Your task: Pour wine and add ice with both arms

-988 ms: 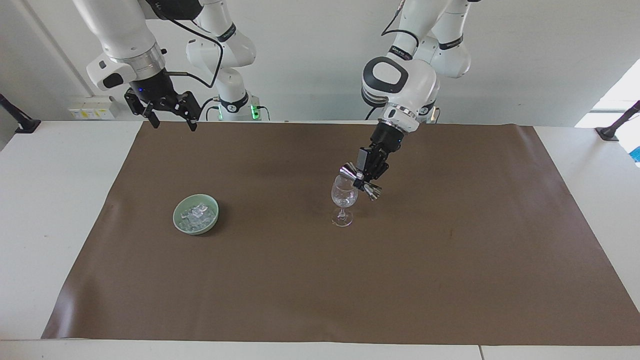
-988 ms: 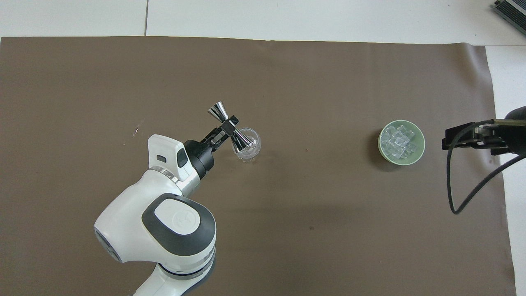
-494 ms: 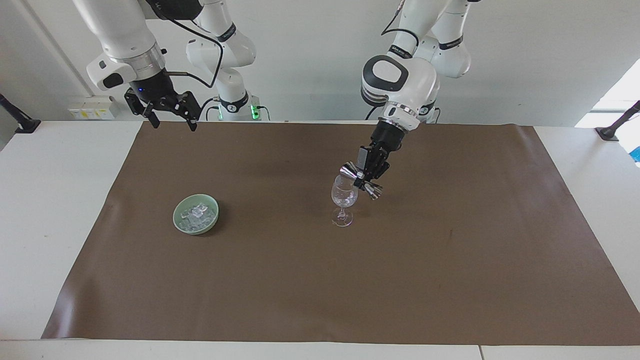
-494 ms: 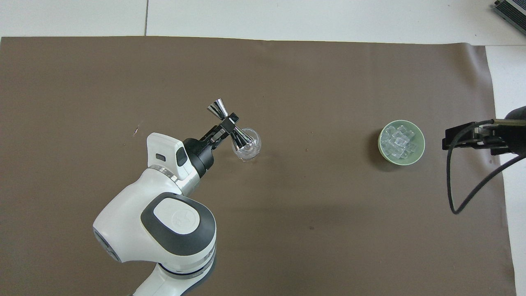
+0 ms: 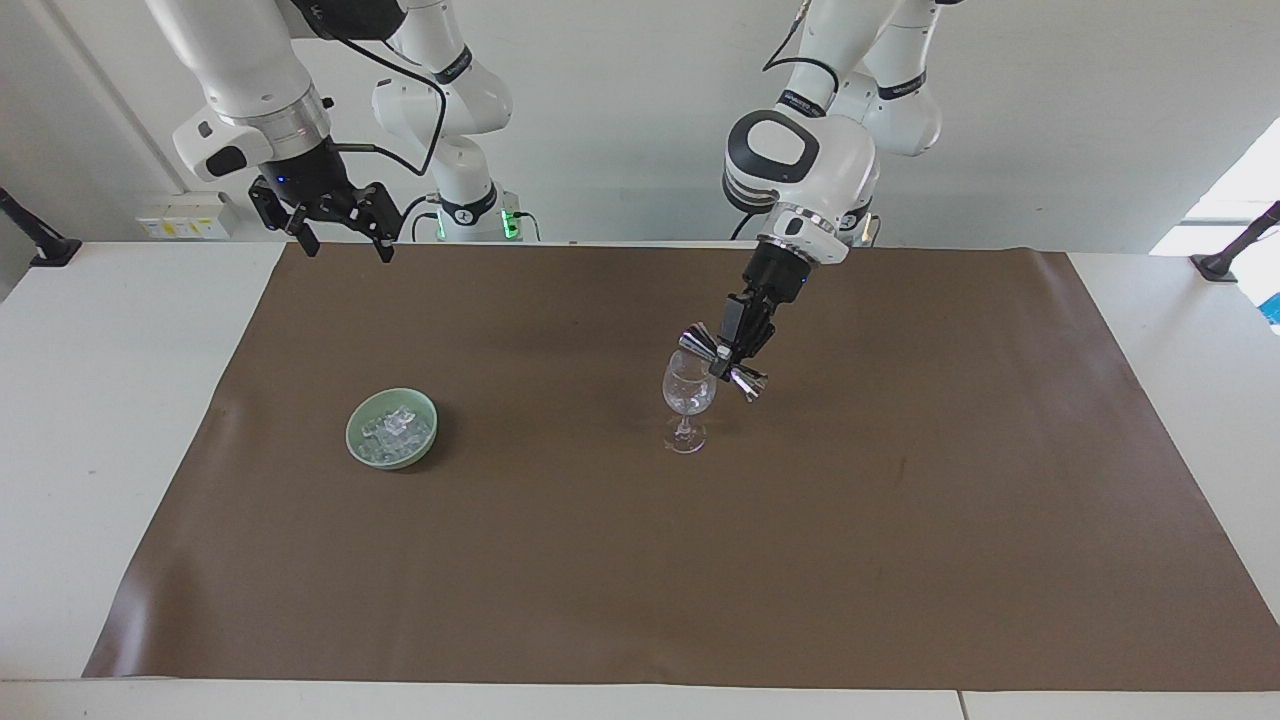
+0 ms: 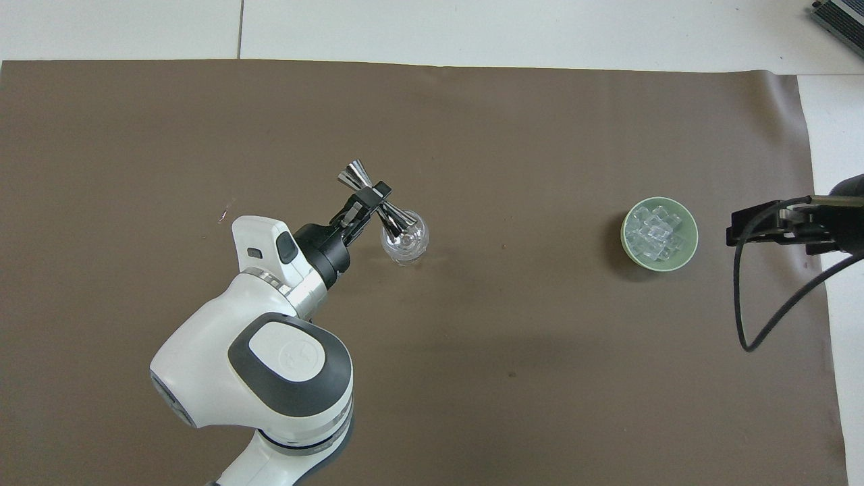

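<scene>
My left gripper is shut on the waist of a shiny metal jigger. It holds the jigger tilted, with the lower cup over the mouth of the clear stemmed wine glass, which stands upright mid-mat. No wine can be made out. Ice fills a pale green bowl toward the right arm's end. My right gripper waits open and empty, high over the mat's right end.
A brown mat covers most of the white table. A black cable loops down from the right gripper. Black clamps sit at the table's corners near the robots.
The left wrist has turned a little, and the jigger has shifted slightly over the glass. The right arm has not moved.
</scene>
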Controlling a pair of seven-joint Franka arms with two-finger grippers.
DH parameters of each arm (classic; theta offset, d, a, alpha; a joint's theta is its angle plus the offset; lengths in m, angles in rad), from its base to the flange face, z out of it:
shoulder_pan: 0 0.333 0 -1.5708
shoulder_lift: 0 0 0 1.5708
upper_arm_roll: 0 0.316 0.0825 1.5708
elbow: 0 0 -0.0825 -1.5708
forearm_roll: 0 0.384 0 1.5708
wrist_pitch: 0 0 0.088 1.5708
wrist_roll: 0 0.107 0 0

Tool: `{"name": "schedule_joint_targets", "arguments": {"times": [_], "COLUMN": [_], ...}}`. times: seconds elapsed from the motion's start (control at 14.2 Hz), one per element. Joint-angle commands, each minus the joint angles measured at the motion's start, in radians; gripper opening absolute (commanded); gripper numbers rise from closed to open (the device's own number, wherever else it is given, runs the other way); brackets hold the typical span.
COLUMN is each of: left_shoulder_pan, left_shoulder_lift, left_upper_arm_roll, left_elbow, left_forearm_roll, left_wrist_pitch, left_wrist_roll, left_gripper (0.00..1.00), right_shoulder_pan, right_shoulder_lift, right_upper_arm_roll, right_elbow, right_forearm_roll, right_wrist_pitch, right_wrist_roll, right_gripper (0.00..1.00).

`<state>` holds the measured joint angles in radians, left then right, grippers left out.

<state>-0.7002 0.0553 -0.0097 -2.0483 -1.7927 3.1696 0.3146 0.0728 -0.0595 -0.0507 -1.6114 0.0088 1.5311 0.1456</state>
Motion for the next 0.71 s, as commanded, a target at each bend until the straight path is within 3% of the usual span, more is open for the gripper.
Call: {"name": "schedule_joint_targets", "arguments": {"times": [0.0,0.64], "left_shoulder_pan": [0.024,0.125], "left_shoulder_lift": [0.003,-0.009], "left_upper_arm_roll": [0.005,0.007], "left_elbow": [0.007,-0.012], "left_forearm_roll": [-0.004,-0.004], "left_wrist_pitch": [-0.037,-0.131], "left_wrist_roll": [-0.109,-0.457], "left_gripper": [0.00,0.00], "right_shoulder_pan": [-0.005,-0.005], "right_shoulder_lift": [-0.009,-0.009], "right_upper_arm_roll": [0.005,0.005], "right_elbow": [-0.002,-0.002], "right_forearm_roll": [-0.007,-0.007], "right_wrist_pitch": [-0.015,-0.015], "right_wrist_roll": [-0.026,-0.026], "right_gripper": [1.00,1.00]}}
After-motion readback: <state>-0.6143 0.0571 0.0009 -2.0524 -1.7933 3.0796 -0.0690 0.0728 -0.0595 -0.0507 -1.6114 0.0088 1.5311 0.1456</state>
